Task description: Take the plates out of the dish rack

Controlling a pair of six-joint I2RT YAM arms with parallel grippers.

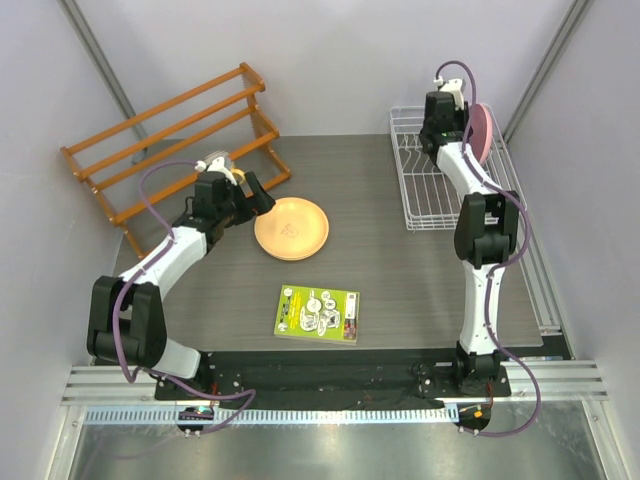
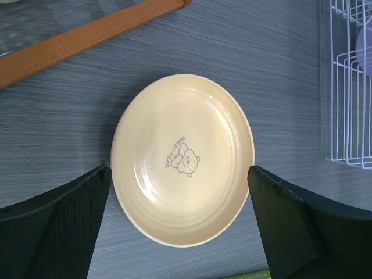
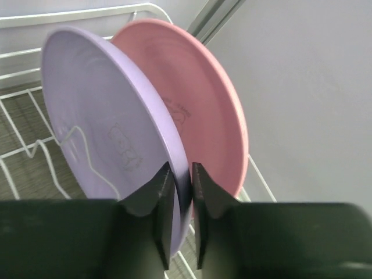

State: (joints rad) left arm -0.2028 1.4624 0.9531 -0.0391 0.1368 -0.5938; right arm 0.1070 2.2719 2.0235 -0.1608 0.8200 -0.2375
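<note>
The orange-yellow plate [image 1: 291, 228] lies flat on the table, with a bear print on it in the left wrist view [image 2: 182, 160]. My left gripper [image 1: 258, 195] hovers over its left rim, open and empty, the fingers [image 2: 75, 221] spread less wide than the plate. In the white wire dish rack [image 1: 425, 190] the lilac plate [image 3: 104, 116] and the pink plate [image 3: 203, 99] stand upright side by side. My right gripper [image 3: 182, 180] is shut on the lilac plate's rim, one finger on each face. In the top view the pink plate [image 1: 478, 132] shows beside the right wrist.
An orange-brown wooden slatted rack [image 1: 170, 140] stands at the back left. A green-and-yellow booklet [image 1: 317, 314] lies near the front middle. The dish rack's wires [image 3: 23, 151] run under the plates. Walls close in on both sides.
</note>
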